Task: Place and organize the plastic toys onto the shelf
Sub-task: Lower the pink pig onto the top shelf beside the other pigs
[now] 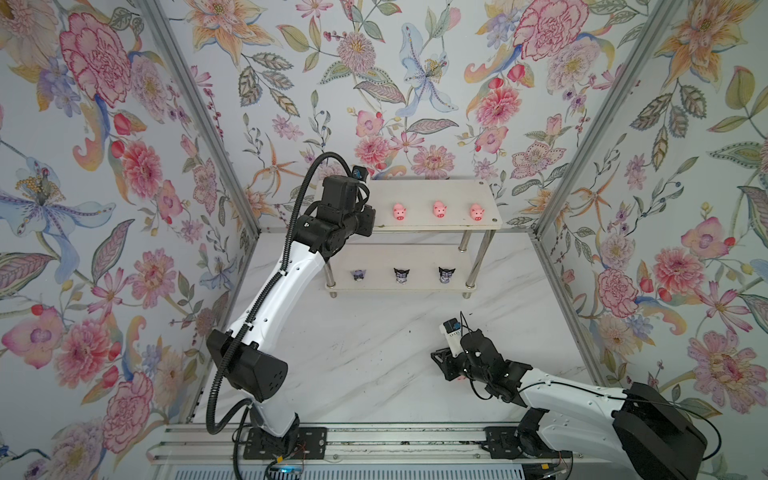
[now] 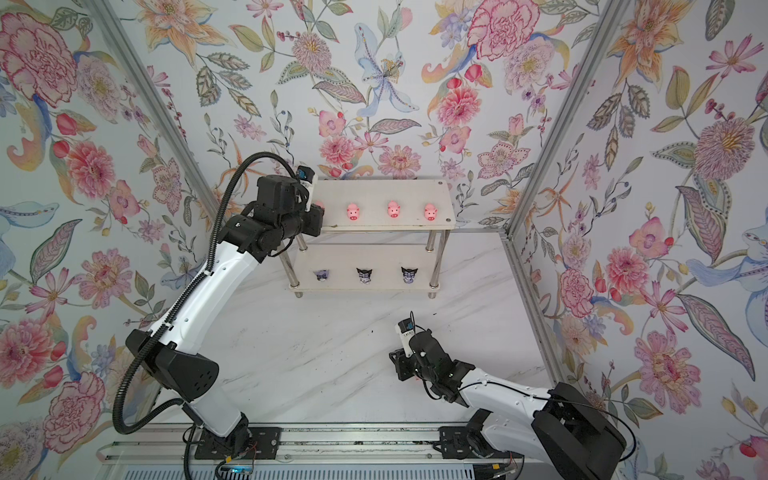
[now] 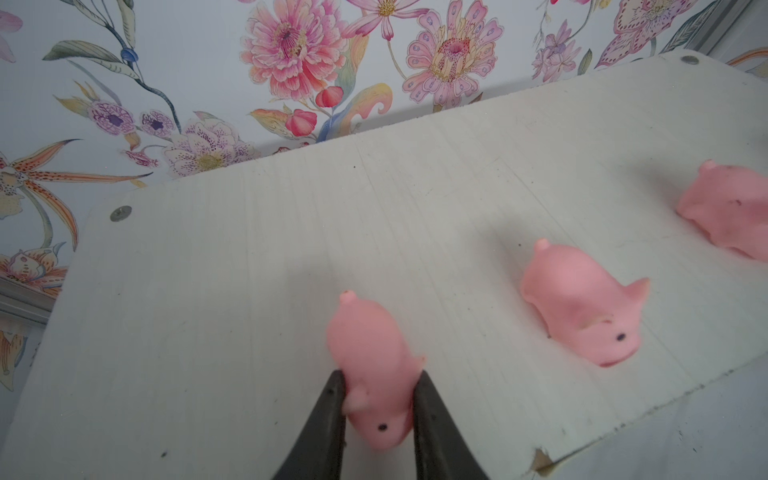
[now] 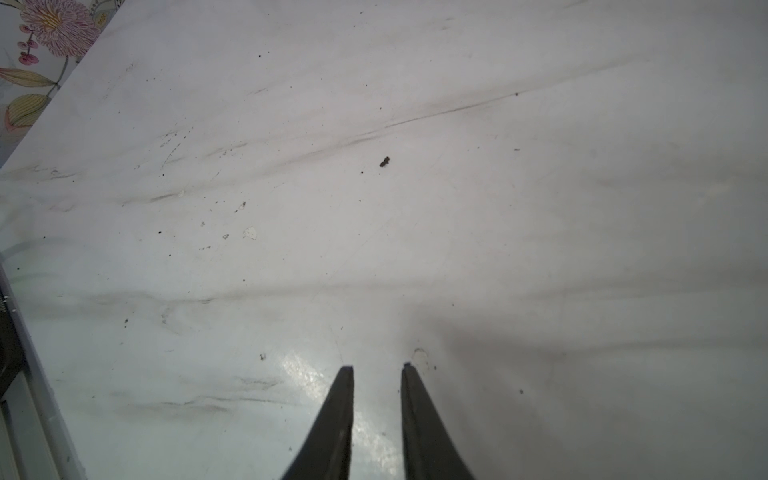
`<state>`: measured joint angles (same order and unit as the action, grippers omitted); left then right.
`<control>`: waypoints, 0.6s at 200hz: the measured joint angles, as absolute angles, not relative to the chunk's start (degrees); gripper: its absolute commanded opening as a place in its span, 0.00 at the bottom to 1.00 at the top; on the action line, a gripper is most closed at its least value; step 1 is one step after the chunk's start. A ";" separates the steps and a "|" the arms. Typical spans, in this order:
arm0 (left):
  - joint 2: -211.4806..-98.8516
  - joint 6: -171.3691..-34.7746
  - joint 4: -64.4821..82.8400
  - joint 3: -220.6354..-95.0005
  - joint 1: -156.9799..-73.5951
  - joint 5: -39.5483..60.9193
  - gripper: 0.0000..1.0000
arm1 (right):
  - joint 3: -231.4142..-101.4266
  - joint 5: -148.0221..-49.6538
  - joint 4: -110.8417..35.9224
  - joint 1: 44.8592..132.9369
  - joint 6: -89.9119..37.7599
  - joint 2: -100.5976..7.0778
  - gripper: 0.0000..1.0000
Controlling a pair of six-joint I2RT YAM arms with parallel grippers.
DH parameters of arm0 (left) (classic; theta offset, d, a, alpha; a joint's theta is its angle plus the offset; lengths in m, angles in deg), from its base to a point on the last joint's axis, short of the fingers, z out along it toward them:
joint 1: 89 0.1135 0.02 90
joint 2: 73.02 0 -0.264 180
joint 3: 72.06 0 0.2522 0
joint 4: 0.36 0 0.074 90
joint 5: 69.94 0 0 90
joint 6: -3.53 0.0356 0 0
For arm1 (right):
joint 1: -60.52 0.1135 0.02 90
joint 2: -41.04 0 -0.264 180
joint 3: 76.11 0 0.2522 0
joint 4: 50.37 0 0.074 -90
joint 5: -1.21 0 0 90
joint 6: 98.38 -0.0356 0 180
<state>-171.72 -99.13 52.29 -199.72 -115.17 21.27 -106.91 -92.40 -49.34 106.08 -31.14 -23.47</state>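
While the left claw (image 3: 379,376) is closed tight on a pink pig (image 3: 370,345), its two dark fingers pinch the toy's head from either side, one ear bulging past a fingertip. That pig sits at the left end of the shelf's (image 1: 492,222) top board (image 1: 415,193), near the front edge; whether it rests on the board or hangs just above it cannot be told. Three more pigs (image 1: 399,211) (image 1: 439,209) (image 1: 476,212) stand in a spaced row to its right on the same board, snouts toward the front. On the lower board (image 1: 415,253) three black-eared purple-and-white figurines (image 1: 359,275) (image 1: 401,276) (image 1: 446,275) stand in a similar row, well apart from one another. The right claw (image 4: 377,368) hangs low over the marbled table (image 4: 415,208), well away from the shelf, its fingers parted by a narrow gap with nothing between them.
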 measured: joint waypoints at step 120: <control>-171.72 -97.60 54.78 -200.99 -114.67 18.89 0.37 | -106.91 -92.42 -49.34 106.08 -31.29 -23.47 0.23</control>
<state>-171.72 -97.60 54.78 -200.99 -114.67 18.89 -106.91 -92.42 -49.34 106.08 -31.29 -23.47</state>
